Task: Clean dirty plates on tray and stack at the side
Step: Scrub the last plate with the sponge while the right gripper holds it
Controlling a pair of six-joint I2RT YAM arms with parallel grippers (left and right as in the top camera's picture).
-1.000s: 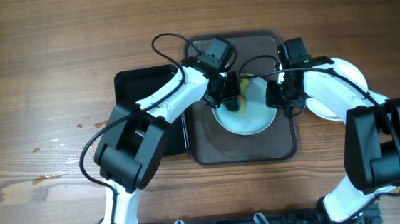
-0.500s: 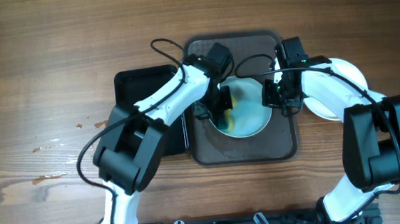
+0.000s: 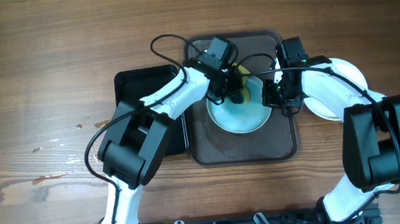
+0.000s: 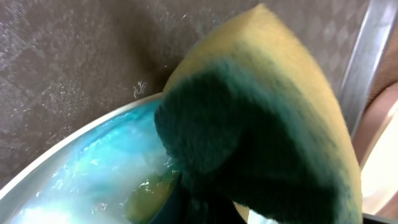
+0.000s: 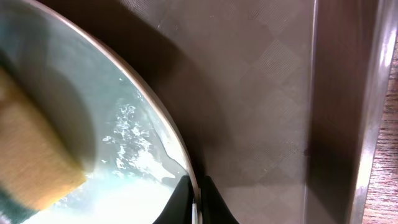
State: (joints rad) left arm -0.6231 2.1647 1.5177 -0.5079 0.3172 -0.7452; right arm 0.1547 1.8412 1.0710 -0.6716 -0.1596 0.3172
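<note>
Item: plate [image 3: 250, 119], centre of the overhead frame, lying in the tray [image 3: 244, 151], wet with bluish suds.
Left pincer [image 3: 232, 93]: you have it clamped on the sponge [image 4: 261, 124], pressed onto the plate's upper rim to scrub.
Right pincer [image 5: 194, 200]: closed on the plate's right rim, likely so the plate cannot slide under the scrubbing.

no legible txt, label, brand, no. or sign can be made out in any view (overhead, l. wrist, r. wrist).
</note>
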